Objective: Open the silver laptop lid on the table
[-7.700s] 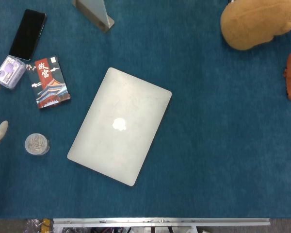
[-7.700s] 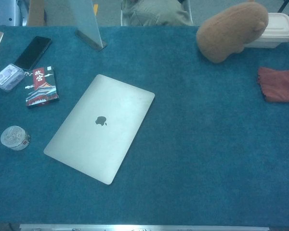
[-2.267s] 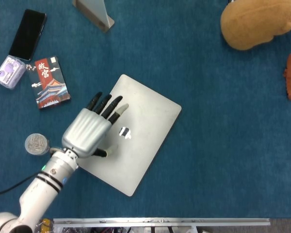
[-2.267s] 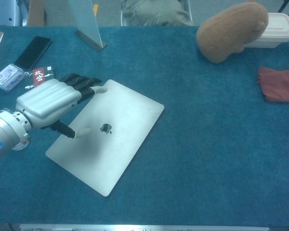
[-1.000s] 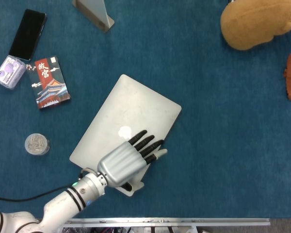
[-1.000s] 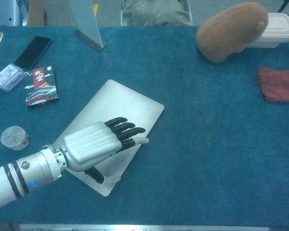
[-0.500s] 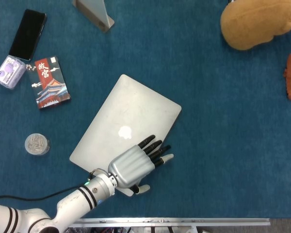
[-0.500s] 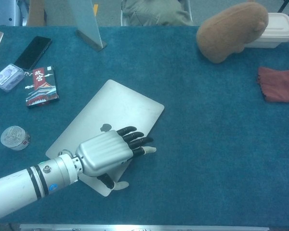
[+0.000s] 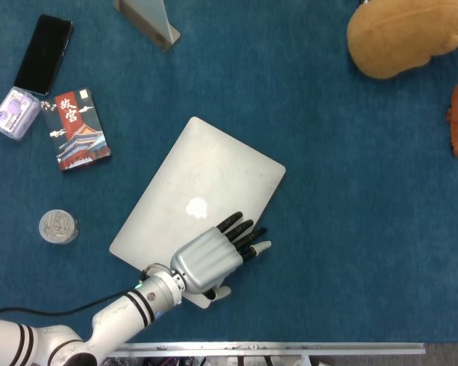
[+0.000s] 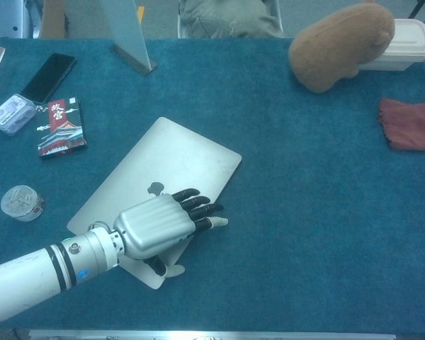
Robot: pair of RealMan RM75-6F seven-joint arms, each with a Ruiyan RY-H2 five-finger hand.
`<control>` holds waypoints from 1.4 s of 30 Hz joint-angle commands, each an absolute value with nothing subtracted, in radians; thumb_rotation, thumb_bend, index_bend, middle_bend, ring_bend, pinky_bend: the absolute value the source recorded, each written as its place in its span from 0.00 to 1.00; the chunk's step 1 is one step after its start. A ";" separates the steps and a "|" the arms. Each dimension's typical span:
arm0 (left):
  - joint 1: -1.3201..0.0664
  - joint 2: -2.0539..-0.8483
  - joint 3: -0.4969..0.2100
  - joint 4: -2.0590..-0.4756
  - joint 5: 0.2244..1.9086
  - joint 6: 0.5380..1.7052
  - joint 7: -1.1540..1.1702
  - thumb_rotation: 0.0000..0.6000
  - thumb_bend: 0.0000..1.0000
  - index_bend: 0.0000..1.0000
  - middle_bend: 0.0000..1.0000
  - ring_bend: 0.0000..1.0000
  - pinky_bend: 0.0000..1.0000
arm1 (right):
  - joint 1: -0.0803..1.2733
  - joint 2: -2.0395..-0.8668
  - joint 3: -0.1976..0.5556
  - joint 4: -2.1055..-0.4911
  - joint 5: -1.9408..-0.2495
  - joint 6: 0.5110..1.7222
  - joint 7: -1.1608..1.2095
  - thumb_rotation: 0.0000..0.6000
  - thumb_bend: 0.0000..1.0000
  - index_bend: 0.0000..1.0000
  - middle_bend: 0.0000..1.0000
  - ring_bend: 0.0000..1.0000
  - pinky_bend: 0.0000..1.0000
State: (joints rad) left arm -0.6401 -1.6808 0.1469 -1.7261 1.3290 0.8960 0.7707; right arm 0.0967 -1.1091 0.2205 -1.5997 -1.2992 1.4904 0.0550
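Head view: your left hand has slid down to the lower right corner of the laptop, which lies closed just left of frame centre on the blue table. Fingers lie flat over the long right edge, thumb sticking out past it near the front corner — grasping nothing yet.

Chest view: since half a second ago the thumb has barely moved. The lid looks unlifted — you're probably lined up to pry. The right hand is out of sight.

— What's at the left?
— A phone, a small clear case, a card pack, a clear round tub.
— And right?
— A brown plush, a white box, a red cloth.
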 commanded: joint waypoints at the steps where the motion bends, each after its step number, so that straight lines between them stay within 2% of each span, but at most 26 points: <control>1: -0.641 -1.685 0.146 -1.719 1.327 0.893 0.767 0.81 0.25 0.00 0.00 0.00 0.00 | 0.095 -1.107 0.221 -1.603 -1.300 1.494 0.053 0.85 0.31 0.00 0.11 0.00 0.03; 10: -0.643 -1.679 0.146 -1.721 1.325 0.894 0.756 0.89 0.26 0.00 0.00 0.00 0.00 | 0.093 -1.103 0.222 -1.613 -1.301 1.499 0.046 0.85 0.31 0.00 0.11 0.00 0.03; 16: -0.645 -1.668 0.142 -1.727 1.321 0.896 0.754 0.99 0.27 0.00 0.00 0.00 0.00 | 0.093 -1.102 0.223 -1.619 -1.302 1.502 0.041 0.85 0.31 0.00 0.11 0.00 0.03; 21: -0.649 -1.652 0.139 -1.733 1.315 0.899 0.760 1.00 0.31 0.00 0.00 0.00 0.00 | 0.092 -1.101 0.223 -1.625 -1.303 1.505 0.035 0.85 0.31 0.00 0.11 0.00 0.03; 42: -0.659 -1.591 0.129 -1.792 1.275 0.921 0.791 1.00 0.31 0.00 0.00 0.00 0.00 | 0.094 -1.102 0.226 -1.648 -1.308 1.516 0.013 0.85 0.31 0.00 0.11 0.00 0.03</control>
